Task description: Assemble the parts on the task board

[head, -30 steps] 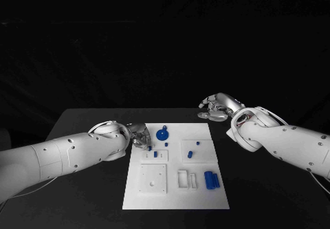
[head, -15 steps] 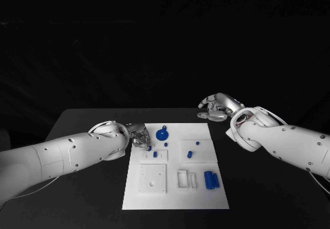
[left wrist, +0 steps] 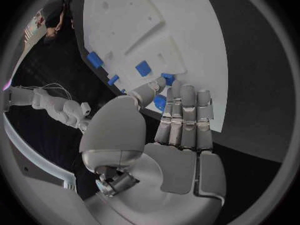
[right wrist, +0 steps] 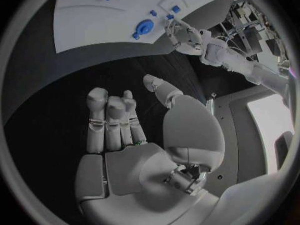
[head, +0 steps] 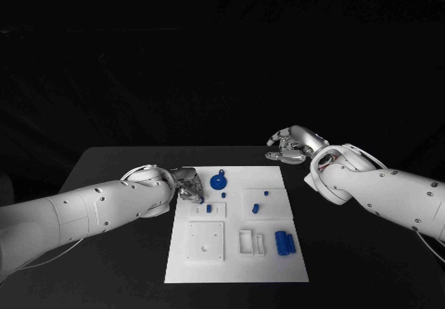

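head: looks down at task board [head: 237,225] | wrists: behind hands, share board

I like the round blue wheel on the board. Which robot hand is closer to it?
Left. The left hand is beside the round blue wheel, at the board's edge. The right hand hangs beyond the board's far corner.

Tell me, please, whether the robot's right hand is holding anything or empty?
Empty. The right hand hovers over bare black table beyond the task board, fingers partly curled, nothing between them.
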Robot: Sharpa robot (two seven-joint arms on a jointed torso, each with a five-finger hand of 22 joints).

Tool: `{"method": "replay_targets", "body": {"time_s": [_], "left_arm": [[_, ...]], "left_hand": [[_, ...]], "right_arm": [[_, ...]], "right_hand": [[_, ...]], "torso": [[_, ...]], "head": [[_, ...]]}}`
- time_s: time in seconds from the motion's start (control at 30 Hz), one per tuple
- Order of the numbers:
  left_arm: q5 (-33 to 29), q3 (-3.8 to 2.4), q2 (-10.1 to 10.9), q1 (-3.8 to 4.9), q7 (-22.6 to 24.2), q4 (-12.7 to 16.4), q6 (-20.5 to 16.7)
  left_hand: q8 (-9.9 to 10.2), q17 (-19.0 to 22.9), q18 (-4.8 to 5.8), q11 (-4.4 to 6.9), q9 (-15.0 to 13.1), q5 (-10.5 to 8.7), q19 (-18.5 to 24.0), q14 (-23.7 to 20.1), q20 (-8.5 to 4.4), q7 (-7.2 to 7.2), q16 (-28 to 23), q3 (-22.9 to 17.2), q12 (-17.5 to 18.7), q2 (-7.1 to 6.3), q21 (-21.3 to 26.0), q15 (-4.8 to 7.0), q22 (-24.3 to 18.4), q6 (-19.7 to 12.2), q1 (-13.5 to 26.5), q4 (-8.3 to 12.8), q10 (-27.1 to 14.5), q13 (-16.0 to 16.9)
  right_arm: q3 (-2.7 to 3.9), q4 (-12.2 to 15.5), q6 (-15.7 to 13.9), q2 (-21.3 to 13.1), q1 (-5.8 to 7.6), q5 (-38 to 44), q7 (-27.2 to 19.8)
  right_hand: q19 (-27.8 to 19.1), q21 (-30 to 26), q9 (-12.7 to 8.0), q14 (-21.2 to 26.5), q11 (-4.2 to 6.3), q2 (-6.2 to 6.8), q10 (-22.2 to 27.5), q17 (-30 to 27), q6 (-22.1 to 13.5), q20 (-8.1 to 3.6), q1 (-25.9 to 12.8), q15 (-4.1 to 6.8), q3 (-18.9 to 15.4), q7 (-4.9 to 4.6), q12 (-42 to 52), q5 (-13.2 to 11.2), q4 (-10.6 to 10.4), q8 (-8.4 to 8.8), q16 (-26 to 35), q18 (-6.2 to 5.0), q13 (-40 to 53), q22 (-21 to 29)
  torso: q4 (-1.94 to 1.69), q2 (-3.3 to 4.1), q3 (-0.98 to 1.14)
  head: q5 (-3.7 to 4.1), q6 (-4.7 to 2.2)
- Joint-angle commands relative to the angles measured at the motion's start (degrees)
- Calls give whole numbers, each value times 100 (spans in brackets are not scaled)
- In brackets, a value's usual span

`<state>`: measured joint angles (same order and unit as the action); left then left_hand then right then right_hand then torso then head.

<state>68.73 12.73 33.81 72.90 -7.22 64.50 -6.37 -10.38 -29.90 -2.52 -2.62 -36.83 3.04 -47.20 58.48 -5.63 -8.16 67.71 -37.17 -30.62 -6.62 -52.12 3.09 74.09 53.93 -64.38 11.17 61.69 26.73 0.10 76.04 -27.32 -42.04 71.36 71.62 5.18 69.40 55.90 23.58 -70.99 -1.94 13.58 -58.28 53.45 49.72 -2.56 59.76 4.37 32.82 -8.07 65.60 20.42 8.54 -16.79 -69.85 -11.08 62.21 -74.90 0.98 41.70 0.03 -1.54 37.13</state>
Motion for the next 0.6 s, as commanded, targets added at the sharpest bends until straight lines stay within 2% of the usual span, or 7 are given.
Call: {"method": "replay_targets", "body": {"time_s": [0.03,0.53,0.6], "left_arm": [[-51,-1,-18,-11,72,-17,93],[-64,16,-61,-49,142,-99,124],[-69,18,-63,-50,159,-98,118]], "left_hand": [[22,-6,-16,-20,15,-22,52,-51,-306,-11,25,13,22,9,21,10,10,-32,-56,23,-34,-11],[38,-6,-15,-15,57,-21,54,-57,-301,-5,35,-8,16,41,26,10,24,-74,-142,97,-40,-33],[49,-7,-11,-5,75,-22,52,-56,-301,46,39,-2,11,37,27,17,29,-105,-154,122,-38,-40]], "right_arm": [[1,9,66,4,-5,63,-59],[1,17,72,4,-8,63,-61],[1,17,72,4,-8,63,-61]], "right_hand": [[-15,-21,-8,-1,5,-19,49,6,8,-37,37,5,7,-32,25,21,12,-10,16,-392,-11,-92],[-15,-22,-8,-1,5,-21,49,6,10,-36,32,5,5,-32,28,21,9,-11,16,-392,-14,-93],[-15,-22,-8,-1,5,-22,49,6,10,-36,31,5,4,-32,29,21,9,-11,16,-392,-14,-93]], "torso": [[0,-1,2],[3,-1,2],[1,-1,2]], "head": [[2,5],[1,3],[5,0]]}}
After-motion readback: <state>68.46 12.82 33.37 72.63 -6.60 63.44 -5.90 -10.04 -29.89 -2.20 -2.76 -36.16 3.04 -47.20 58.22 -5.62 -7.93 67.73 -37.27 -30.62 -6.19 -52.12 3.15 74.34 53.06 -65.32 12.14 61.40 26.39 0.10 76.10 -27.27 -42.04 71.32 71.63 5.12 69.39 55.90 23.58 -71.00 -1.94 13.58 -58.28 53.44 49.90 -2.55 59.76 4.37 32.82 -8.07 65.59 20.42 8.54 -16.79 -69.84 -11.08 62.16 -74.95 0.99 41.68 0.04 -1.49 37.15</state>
